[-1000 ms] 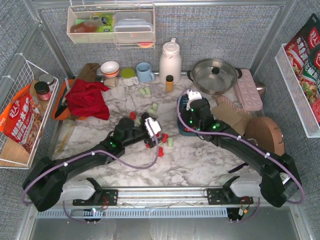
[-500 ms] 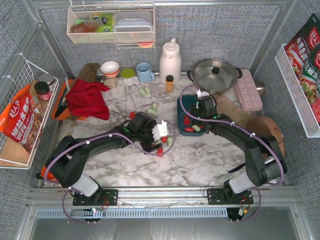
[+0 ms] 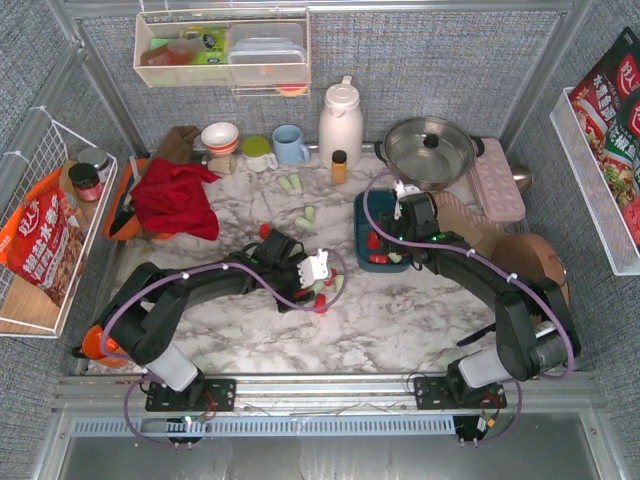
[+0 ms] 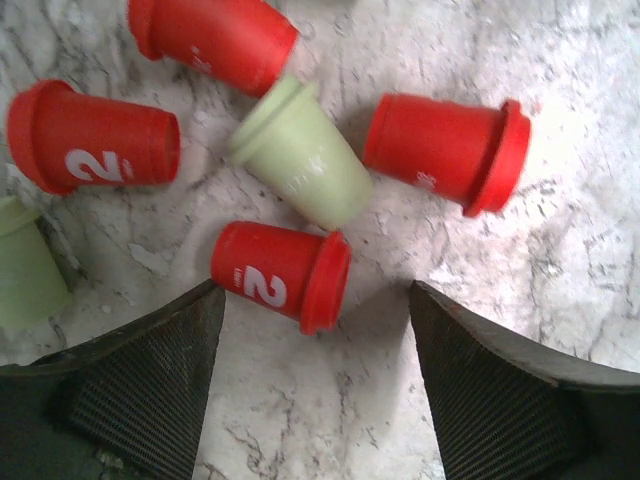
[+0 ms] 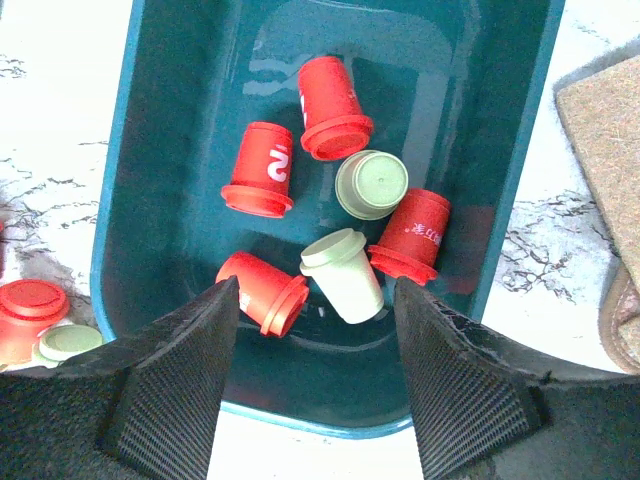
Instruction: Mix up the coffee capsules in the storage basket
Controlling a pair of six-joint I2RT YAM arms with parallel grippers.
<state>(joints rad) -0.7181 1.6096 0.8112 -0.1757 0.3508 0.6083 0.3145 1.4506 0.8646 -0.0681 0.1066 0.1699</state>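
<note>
The dark teal storage basket (image 3: 372, 212) (image 5: 150, 150) sits right of the table's centre. Inside it lie several coffee capsules, red (image 5: 262, 168) and mint green (image 5: 345, 275). My right gripper (image 3: 398, 232) (image 5: 315, 325) hovers open over the basket's near end, holding nothing. More capsules lie loose on the marble (image 3: 305, 216). My left gripper (image 3: 318, 268) (image 4: 316, 310) is open low over a cluster of them. A red capsule marked "2" (image 4: 280, 275) lies on its side just beyond its fingertips, with a mint one (image 4: 300, 150) and another red one (image 4: 445, 150) further out.
Along the back stand a white thermos (image 3: 340, 120), an amber bottle (image 3: 339, 165), a blue mug (image 3: 290, 143) and a lidded steel pot (image 3: 430, 150). A red cloth (image 3: 175, 195) lies at the left, an oven mitt (image 3: 460, 225) and a pink tray (image 3: 495, 180) right of the basket.
My right gripper has opened and come down lower over the basket. My left gripper has come down over the loose capsule cluster, and its arm has swung in from the left.
</note>
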